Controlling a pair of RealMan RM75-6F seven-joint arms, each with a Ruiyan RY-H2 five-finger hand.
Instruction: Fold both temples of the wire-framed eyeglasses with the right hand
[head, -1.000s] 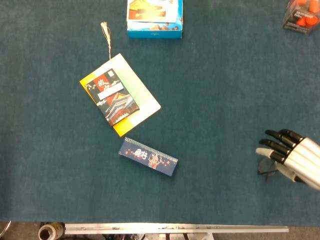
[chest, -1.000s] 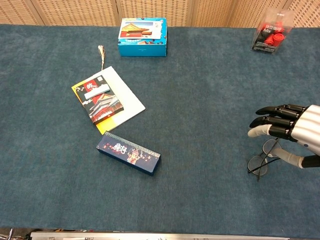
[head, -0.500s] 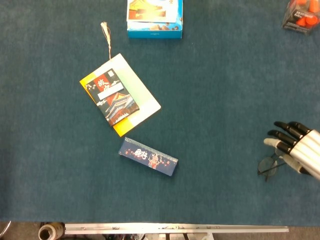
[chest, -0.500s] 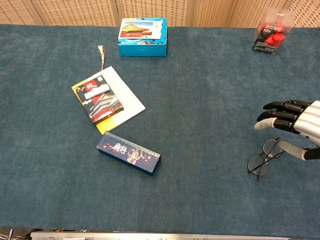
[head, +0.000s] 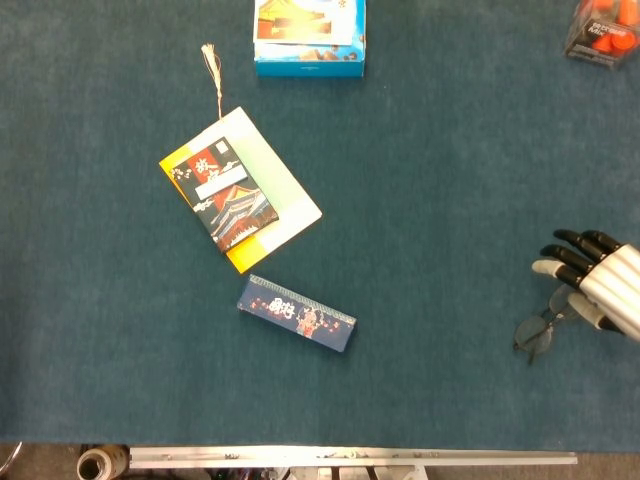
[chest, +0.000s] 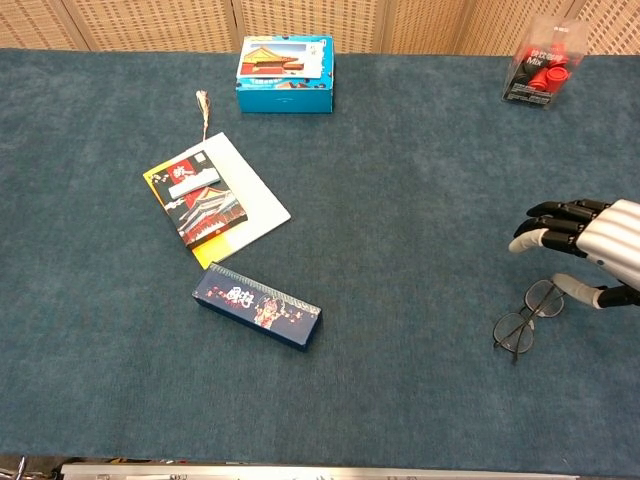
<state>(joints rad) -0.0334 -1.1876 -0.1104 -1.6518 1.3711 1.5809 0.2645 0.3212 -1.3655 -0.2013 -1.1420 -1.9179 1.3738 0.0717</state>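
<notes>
Chest view | right hand (chest: 590, 240) fingers spread, holding nothing | eyeglasses (chest: 527, 316) on table, just beside thumb

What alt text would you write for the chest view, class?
A robot's right hand, fingers apart, hovers beside wire-framed eyeglasses lying on a blue cloth table. Further left lie a long dark box and a booklet.

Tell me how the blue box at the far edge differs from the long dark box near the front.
The blue box is light blue and squat, with a building pictured on its lid; the long dark box is navy, slim and stretched out. The blue box sits square to the table edge, while the long dark box lies at a slant. Both rest closed on the blue cloth, untouched by either hand.
</notes>
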